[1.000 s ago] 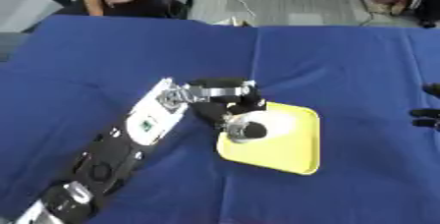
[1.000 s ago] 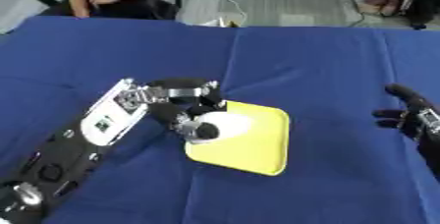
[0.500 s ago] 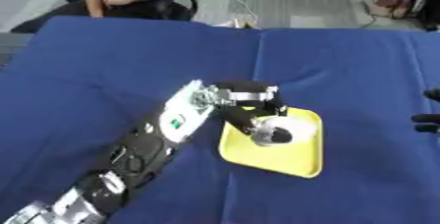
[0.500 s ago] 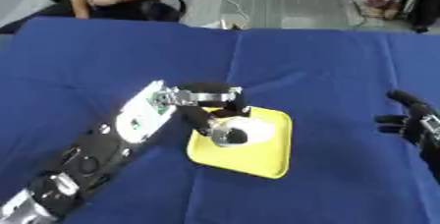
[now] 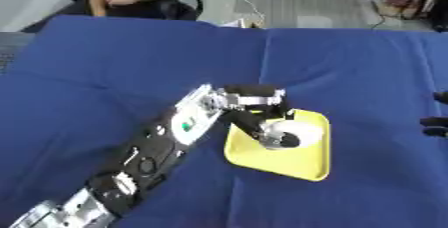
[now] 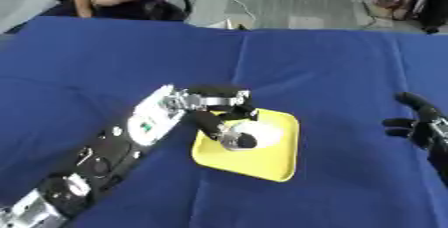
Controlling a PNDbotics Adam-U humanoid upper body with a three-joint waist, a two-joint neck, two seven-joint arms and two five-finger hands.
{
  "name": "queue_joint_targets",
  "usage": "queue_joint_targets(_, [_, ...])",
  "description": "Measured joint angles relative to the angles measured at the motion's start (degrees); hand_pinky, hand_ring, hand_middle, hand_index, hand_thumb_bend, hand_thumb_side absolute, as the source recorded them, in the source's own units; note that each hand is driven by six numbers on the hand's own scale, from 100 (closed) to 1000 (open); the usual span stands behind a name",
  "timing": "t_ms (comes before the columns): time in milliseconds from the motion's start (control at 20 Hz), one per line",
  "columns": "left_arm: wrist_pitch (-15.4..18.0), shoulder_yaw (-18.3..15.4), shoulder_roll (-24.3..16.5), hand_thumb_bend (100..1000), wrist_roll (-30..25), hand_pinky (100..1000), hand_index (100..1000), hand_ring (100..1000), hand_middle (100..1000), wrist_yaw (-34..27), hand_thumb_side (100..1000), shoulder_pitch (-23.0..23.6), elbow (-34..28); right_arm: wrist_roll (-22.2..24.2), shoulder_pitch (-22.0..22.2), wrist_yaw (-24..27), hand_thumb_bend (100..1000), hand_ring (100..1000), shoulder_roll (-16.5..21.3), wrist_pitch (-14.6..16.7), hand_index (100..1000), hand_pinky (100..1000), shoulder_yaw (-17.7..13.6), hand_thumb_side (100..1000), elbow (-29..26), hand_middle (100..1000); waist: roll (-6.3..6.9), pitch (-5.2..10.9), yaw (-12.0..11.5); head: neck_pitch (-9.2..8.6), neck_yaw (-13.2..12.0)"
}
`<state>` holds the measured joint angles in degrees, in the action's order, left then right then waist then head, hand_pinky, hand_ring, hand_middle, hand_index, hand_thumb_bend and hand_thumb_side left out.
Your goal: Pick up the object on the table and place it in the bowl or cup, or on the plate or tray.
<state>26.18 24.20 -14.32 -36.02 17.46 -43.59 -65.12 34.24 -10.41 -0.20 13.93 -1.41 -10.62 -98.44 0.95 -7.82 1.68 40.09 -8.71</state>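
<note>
Holding my left hand (image 5: 258, 114) over the yellow tray (image 5: 308, 164), fingers curled around a pale round object (image 5: 284, 134); next, lift it. My right hand (image 6: 424, 122) idles open at three o'clock.

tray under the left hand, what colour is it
Yellow, plain; the tray shows best in the right eye view.

The left arm (image 5: 149, 159) is a chain of silver-grey segments with black joints, round screws and a small green mark on a white panel. Its hand (image 5: 258, 109) is black with silver parts; the right hand (image 6: 422, 122) is too.
</note>
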Motion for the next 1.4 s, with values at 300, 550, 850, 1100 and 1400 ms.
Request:
queue_joint_targets(300, [2.5,-1.4,-0.7,100,7.2,100,283,100,114,3.4,309,-0.3,-5.2,0.0,0.0,0.0,100,779,0.0,0.0,1000,778,0.0,962,0.0,993,0.0,0.0,0.0,0.0,0.0])
queue_joint_targets(550, [4.0,-2.2,-2.0,100,15.7,100,287,100,116,7.8,271,-0.6,-12.1,0.0,0.0,0.0,100,779,0.0,0.0,1000,778,0.0,963,0.0,993,0.0,0.0,-0.1,0.01,0.0])
queue_joint_targets(850, [4.2,-2.0,-2.1,100,18.5,100,286,100,115,10.2,271,-0.6,-13.8,0.0,0.0,0.0,100,779,0.0,0.0,1000,778,0.0,964,0.0,993,0.0,0.0,-0.1,0.01,0.0])
queue_joint_targets(1100, [4.3,-2.0,-2.1,100,18.7,100,286,100,115,10.9,268,-0.6,-13.8,0.0,0.0,0.0,100,779,0.0,0.0,1000,778,0.0,964,0.0,993,0.0,0.0,-0.1,0.01,0.0])
queue_joint_targets(1400, [4.7,-2.0,-2.1,100,19.3,100,317,100,119,12.1,254,-0.6,-13.8,0.0,0.0,0.0,100,779,0.0,0.0,1000,778,0.0,965,0.0,993,0.0,0.0,-0.1,0.01,-0.1])
